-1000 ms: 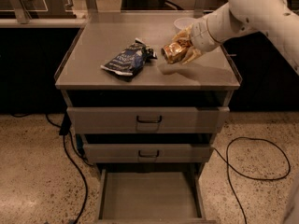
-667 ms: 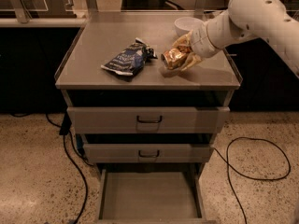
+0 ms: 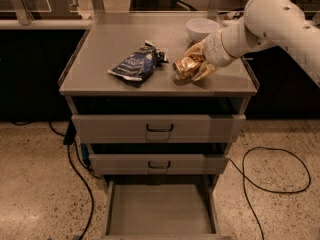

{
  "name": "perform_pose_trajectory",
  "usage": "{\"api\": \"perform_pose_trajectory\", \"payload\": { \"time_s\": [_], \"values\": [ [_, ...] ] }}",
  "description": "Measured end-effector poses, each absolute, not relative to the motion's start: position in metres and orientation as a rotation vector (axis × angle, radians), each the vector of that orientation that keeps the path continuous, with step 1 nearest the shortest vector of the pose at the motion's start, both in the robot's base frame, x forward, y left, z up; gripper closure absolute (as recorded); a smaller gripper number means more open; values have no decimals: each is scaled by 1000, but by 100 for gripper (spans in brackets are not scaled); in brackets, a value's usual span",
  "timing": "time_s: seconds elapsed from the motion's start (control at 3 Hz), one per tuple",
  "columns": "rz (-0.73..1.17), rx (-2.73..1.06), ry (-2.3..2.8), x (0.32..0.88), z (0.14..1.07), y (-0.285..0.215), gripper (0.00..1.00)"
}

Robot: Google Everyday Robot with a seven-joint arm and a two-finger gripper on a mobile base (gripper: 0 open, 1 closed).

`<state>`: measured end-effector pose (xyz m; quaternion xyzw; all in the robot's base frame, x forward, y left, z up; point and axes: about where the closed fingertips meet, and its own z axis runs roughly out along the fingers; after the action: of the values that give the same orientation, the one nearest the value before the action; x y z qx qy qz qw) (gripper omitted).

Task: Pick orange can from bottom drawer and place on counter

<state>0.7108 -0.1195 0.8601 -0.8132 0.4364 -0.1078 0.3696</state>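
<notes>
here the gripper (image 3: 194,64) sits over the right part of the counter (image 3: 95,59), its pale fingers (image 3: 199,49) opening around the orange can (image 3: 183,67). the can lies tilted on its side, low at the surface; whether it touches the top i cannot tell. a dark blue snack bag (image 3: 136,64) lies at the can's 9 o'clock, near but apart. a white bowl (image 3: 202,29) stands at its 12 o'clock. the bottom drawer (image 3: 160,211) is pulled open below the two upper drawers (image 3: 159,129).

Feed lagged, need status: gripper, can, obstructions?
Gripper opening around orange can, low over counter. Bottom drawer open. Blue bag beside can, apart; bowl behind.
</notes>
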Motion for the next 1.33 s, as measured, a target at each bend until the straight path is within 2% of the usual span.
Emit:
{"api": "perform_pose_trajectory", "payload": {
  "time_s": [1.0,1.33],
  "values": [
    [-277,-2087,1120,711,860,-119,9],
    [-276,-2087,1120,711,860,-119,0]
  ]
}}
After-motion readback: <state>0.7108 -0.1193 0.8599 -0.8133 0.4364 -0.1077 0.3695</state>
